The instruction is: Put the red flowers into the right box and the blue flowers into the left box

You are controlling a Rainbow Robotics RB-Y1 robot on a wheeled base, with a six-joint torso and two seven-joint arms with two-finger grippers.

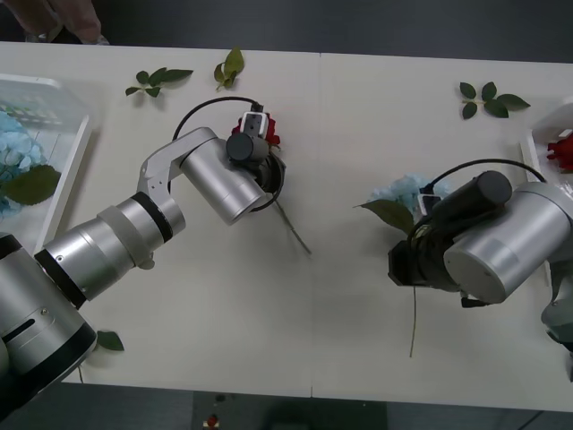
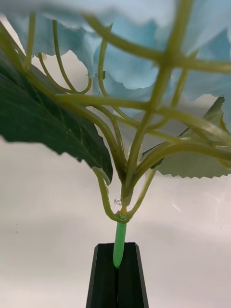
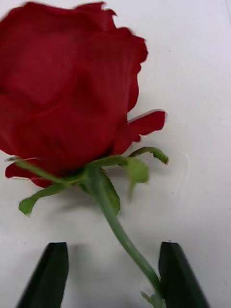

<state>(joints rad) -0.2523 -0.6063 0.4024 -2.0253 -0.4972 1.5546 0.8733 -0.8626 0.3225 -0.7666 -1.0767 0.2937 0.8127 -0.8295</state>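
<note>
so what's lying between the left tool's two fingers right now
The left wrist view shows the red rose's green stem between the open left tool's fingers, near one finger, with table beneath.

We find no readable text, no label, no brand, no number, no sign on anything here.

A red rose [image 3: 67, 91] lies flat on the table near the middle — its thin green stem [image 1: 294, 230] points toward the robot. A pale blue flower [image 1: 405, 191] with big fluffy petals and a broad green leaf lies further right. The left box [image 1: 70, 170] holds more blue flowers [image 1: 20, 143]. The right box [image 1: 534, 150] holds a red flower [image 1: 561, 149] — just at the edge.
</note>
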